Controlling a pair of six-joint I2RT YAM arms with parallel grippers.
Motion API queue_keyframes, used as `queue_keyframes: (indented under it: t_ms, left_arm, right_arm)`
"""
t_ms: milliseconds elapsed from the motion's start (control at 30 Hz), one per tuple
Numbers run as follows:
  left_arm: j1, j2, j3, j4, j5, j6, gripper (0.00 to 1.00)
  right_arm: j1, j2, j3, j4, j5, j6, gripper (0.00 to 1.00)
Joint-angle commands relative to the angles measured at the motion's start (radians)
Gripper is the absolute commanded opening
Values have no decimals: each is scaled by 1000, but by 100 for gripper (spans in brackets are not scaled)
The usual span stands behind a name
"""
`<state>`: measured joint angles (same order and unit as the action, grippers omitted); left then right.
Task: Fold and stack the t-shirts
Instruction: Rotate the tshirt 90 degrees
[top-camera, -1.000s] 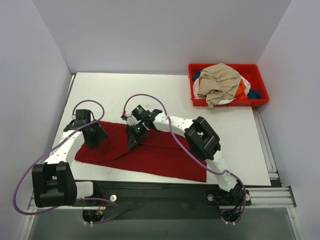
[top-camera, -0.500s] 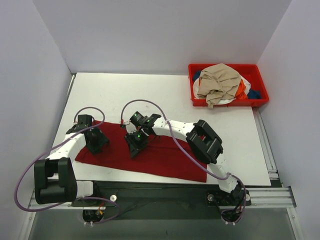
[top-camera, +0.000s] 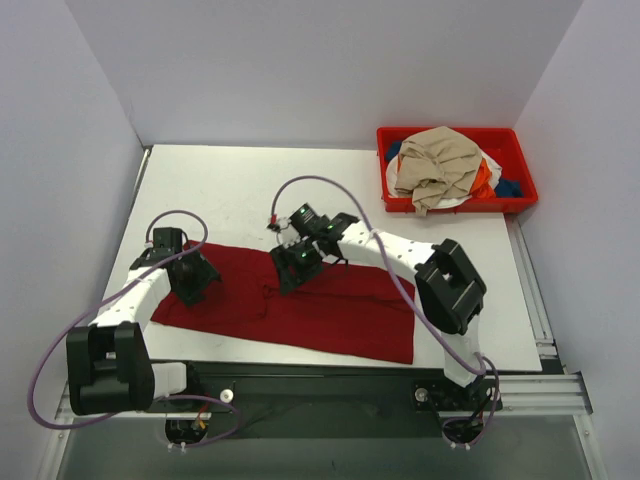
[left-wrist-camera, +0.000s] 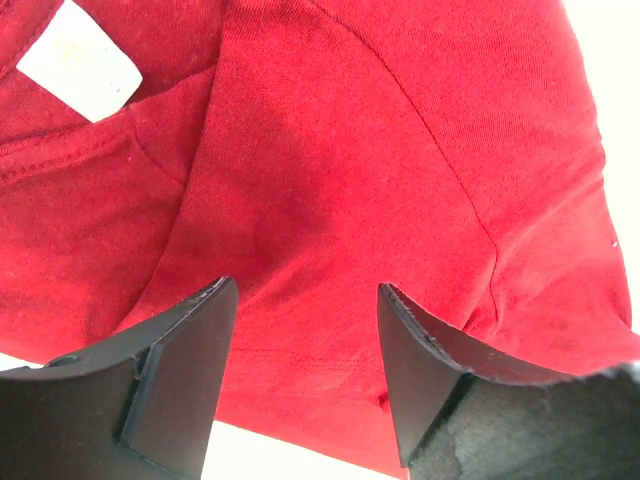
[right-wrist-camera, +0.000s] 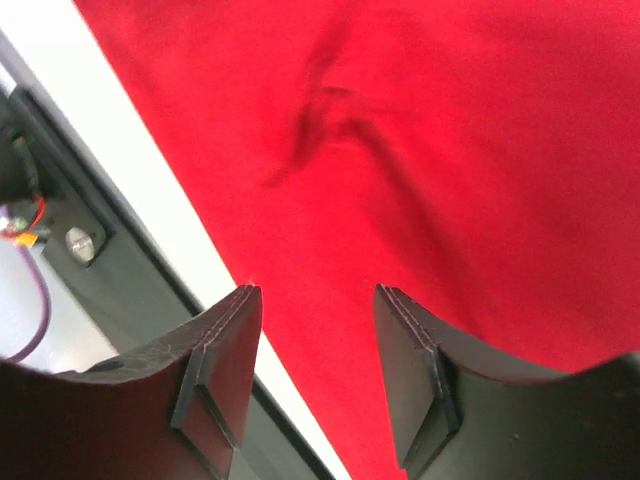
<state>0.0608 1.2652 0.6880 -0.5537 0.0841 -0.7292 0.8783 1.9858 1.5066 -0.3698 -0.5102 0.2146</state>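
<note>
A dark red t-shirt lies flat, folded into a long strip, across the near part of the table. Its white neck label shows in the left wrist view. My left gripper is open and empty, low over the shirt's left end. My right gripper is open and empty, just above the shirt's middle, where a small wrinkle shows. The other t-shirts, tan on top with orange, white and blue beneath, lie heaped in the red bin.
The red plastic bin stands at the table's far right corner. The white table extends behind the shirt. The table's near edge and a dark rail lie just beyond the shirt's near hem.
My right gripper has moved right and slightly away along the shirt's upper edge. My left gripper has shifted slightly toward the near side over the shirt's left end. The shirt lies flatter at its left.
</note>
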Motion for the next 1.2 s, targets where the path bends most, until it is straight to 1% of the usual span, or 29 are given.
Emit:
queue_keyframes:
  t_ms: [0,67,167,200,300,400,500,667,800,833,1000,1033,1133,1167]
  left_arm:
    - [-1,31,50,67,-10,7,71]
    - [-6,74,64,66,-67,46,72]
    - [-3,152,100,69,-75,76,73]
    - [-3,173,111,74,-98,80,73]
    - [-3,244,145,93,-101,86,73]
    - [-1,313,189,100,-112,106,73]
    - [-4,364,246,103,-121,126,73]
    - [-30,479,378,92,-142,180,73]
    - [-52,610,537,69,-152,206,73]
    - [-96,631,560,64,-153,211,73]
    - [-154,755,711,61,-153,235,73]
    - [-162,773,769,60,-155,238,73]
    - [-191,841,864,34,-162,241,73]
    - [-196,855,925,22,-164,243,73]
  right_arm:
    - [-114,-97,-89,-6,87,14,49]
    - [-172,-116,-127,0,111,8,50]
    - [-216,-134,-193,5,148,-29,51]
    - [-243,-133,-221,5,150,-34,51]
    - [-297,-120,-262,8,165,-32,51]
    - [-334,-111,-327,8,183,-14,51]
    - [-345,-117,-368,8,193,2,51]
    - [-338,-142,-451,11,196,51,50]
    - [-315,-189,-500,11,210,100,50]
    - [-308,-200,-509,11,208,107,50]
    - [-237,-268,-545,2,182,141,50]
    - [-223,-275,-551,-1,176,150,50]
    - [-179,-292,-548,-18,154,160,50]
    - [-168,-301,-545,-30,156,163,50]
